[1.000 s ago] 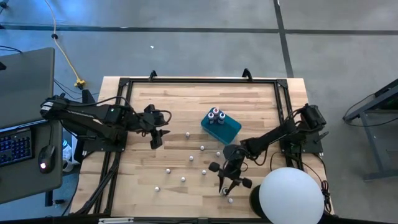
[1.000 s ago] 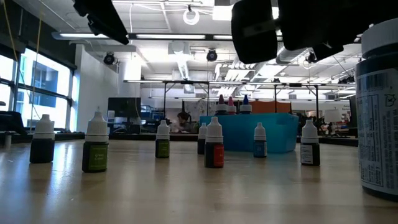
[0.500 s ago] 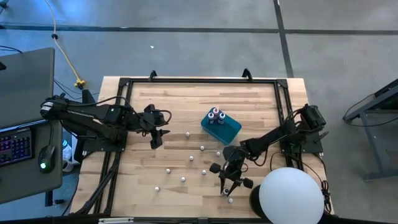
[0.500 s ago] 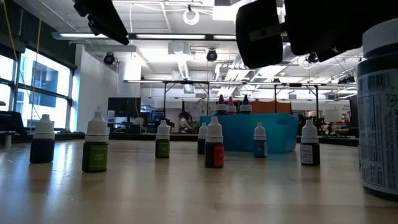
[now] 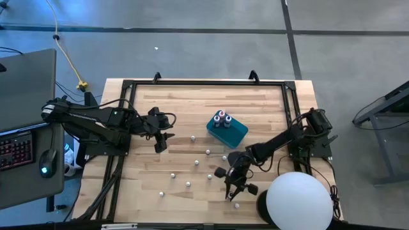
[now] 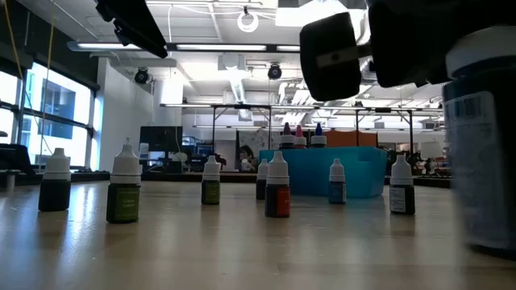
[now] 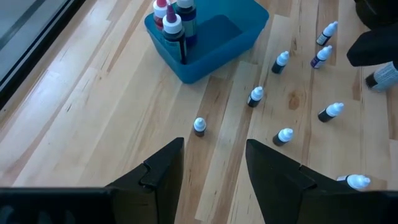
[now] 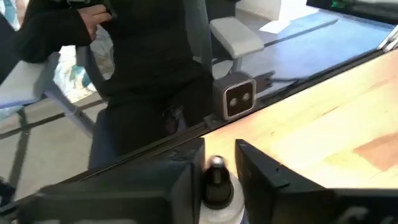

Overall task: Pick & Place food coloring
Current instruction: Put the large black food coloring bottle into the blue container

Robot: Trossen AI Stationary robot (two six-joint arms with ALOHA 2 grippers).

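1. Overhead, a wooden table [image 5: 255, 108] carries scattered food coloring bottles [image 5: 208, 152] and a blue box [image 5: 227, 130].
2. Right claw [image 5: 232, 193] grips a bottle [image 8: 216, 183] near the front edge.
3. Left claw [image 5: 161, 144] hangs open, well apart.

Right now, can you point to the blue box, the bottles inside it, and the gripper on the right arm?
teal box [image 5: 234, 133]: high view, bare floor.
bottles in the box [image 7: 174, 18]: left wrist view, caps.
right gripper [image 8: 217, 171]: right wrist view, between fingertips.

Grey floor [image 5: 211, 51], ceiling striplights [image 6: 201, 46], perhaps windows [image 6: 48, 113].
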